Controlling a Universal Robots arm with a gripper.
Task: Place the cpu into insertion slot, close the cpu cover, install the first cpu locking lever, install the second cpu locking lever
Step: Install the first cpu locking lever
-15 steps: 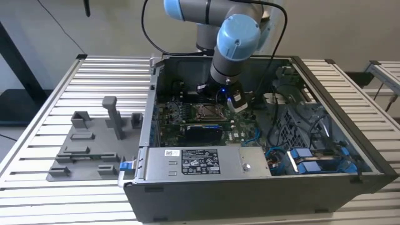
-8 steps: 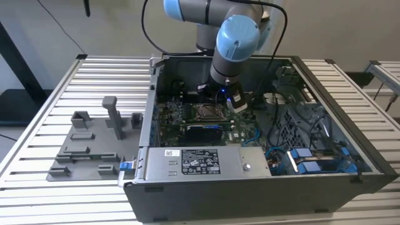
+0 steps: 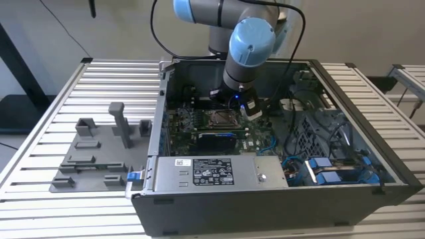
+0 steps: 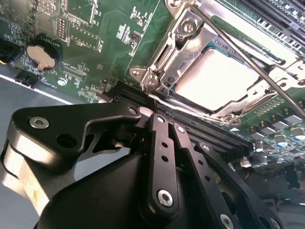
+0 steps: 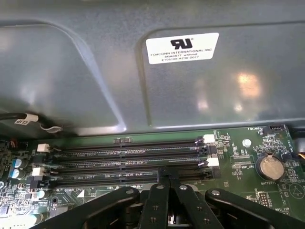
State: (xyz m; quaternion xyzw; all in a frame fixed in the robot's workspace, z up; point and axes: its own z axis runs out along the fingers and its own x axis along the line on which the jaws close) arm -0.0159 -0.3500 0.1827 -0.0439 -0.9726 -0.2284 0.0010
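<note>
Cpu (image 4: 217, 78) is seated in insertion slot (image 3: 221, 118), w/ metal cover (image 4: 164, 57) closed over it. Hand (image 4: 164, 121) is held shut above memory slots (image 5: 128, 164), just beside socket.

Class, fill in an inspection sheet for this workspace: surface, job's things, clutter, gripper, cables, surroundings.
Surface: slatted metal table bearing an open computer case.
Job's things: cpu seated in the insertion slot, cover down over it; lever rod crosses the cover.
Clutter: grey fixture tray on the table.
Gripper: gripper beside the slot, jaws together.
Cables: cables looped inside the case.
Surroundings: pale wall behind.
</note>
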